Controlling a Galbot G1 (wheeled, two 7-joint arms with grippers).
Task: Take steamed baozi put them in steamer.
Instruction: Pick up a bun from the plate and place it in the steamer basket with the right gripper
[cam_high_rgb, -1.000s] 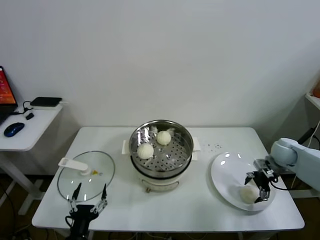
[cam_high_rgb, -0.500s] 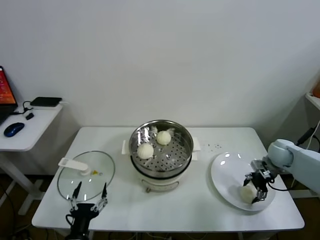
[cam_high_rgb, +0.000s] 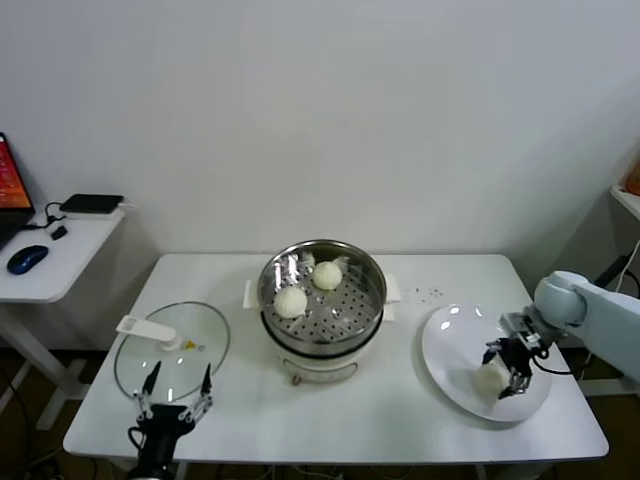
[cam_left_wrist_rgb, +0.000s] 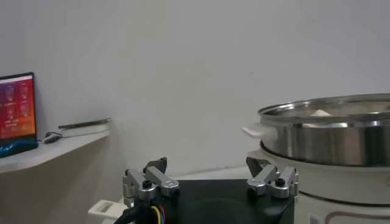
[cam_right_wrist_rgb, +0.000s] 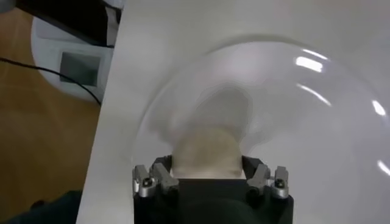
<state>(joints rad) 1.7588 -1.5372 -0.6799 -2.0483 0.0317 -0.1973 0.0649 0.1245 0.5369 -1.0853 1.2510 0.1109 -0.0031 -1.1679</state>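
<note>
pinching a small round cream-white bun over the round white plate, the right pincer should lift gently toward the shiny round steel steamer. left pincer waits spread.

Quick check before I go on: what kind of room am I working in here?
Probably a lab or office test setup rather than a kitchen: a plain white table against a bare wall, a side desk with a mouse and part of a screen, and a lone electric steamer staged with a white plate.
</note>
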